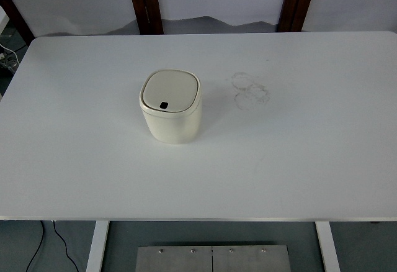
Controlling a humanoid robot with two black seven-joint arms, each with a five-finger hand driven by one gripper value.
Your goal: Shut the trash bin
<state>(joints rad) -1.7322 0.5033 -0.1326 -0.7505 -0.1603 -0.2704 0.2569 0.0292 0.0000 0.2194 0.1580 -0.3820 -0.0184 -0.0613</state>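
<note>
The cream trash bin sits left of centre on the white worktop, lid apparently flat and shut, so the job looks done, with neither hand in view.

table legs cut off at bottom | cable runs off frame

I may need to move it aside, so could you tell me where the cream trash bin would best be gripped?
Probably around the body of the trash bin, just below the lid, coming in from one side with the fingers wrapped across its rounded walls. It stands upright with the lid shut flat, and no handle shows, so the top offers little to hold.
</note>
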